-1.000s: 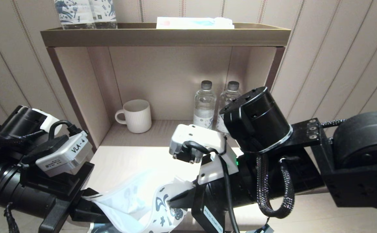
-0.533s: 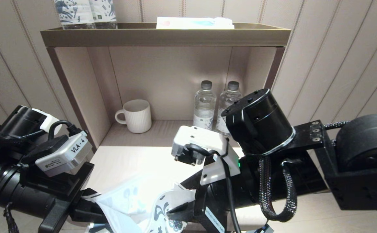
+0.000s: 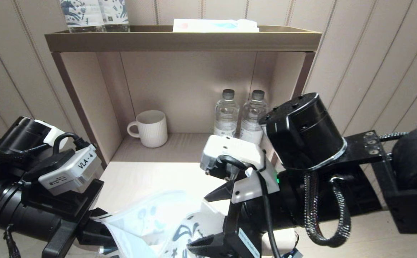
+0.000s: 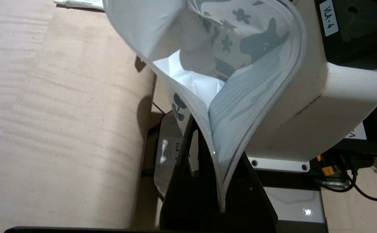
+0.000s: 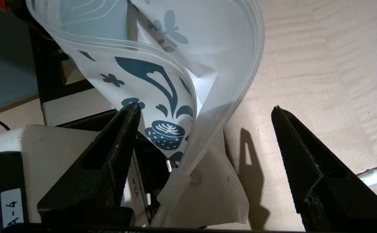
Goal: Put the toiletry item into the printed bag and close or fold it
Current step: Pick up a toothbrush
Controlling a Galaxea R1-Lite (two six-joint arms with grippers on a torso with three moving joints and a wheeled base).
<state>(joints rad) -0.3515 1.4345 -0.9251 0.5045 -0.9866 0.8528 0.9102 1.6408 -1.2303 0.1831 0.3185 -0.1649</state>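
The printed bag, white with dark blue figures, hangs at the table's front edge between my two grippers, its zip mouth bowed open. My left gripper is shut on one end of the bag's rim; in the head view it sits low on the left. My right gripper is open, its fingers standing wide on either side of the bag's other end without pinching it. A slim white end lies on the table beside the right gripper; it looks like the toothbrush, its head out of view.
Behind the table is a shelf niche with a white mug and two clear water bottles. The top shelf carries printed-label bottles and a flat white-and-blue packet. My own white base is just below the bag.
My right gripper has opened and let go of the bag's end, and the right arm has shifted a little to the right. The left gripper has kept its hold and has not moved.
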